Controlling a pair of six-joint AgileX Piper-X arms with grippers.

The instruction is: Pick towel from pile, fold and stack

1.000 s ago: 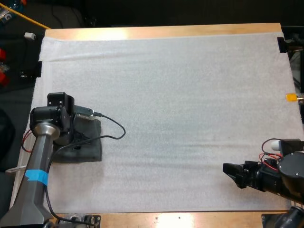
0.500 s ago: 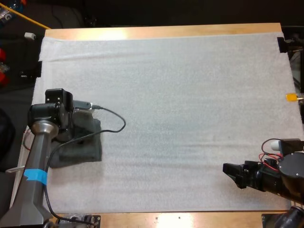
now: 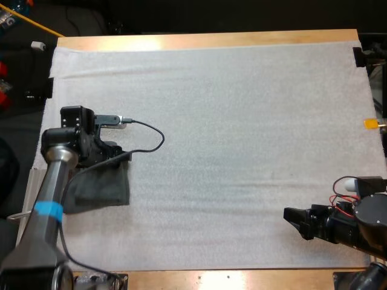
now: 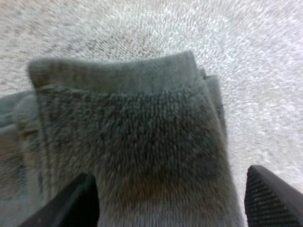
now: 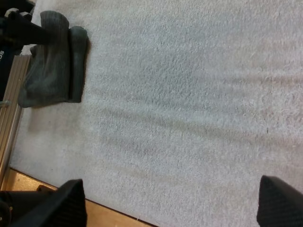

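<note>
- Grey-green towel (image 3: 100,190) is folded up and lying flat on the mat (image 3: 242,121), near the mat's left edge and toward the near side of the table (image 3: 211,39).
- Up close from the left wrist, the towel (image 4: 128,142) shows a fuzzy top layer with a smoother hem band along its far end, and more layers poking out at one side.
- From the right wrist view the towel (image 5: 52,61) looks like two thick folds side by side.
- Left gripper (image 3: 115,158) sits over the towel's far end. Its fingers are spread wide and not pinching anything: one finger (image 4: 78,198) is over the towel and the other is out past the towel's edge, over bare mat.
- The right wrist view also catches the left gripper (image 5: 21,28) as a dark shape right at the towel's end.
- Right gripper (image 3: 293,219) is well away from the towel, high over the near right part of the mat and pointing left.
- Its fingers (image 5: 66,203) stand far apart with just bare mat between them, so it's holding nothing.
</note>
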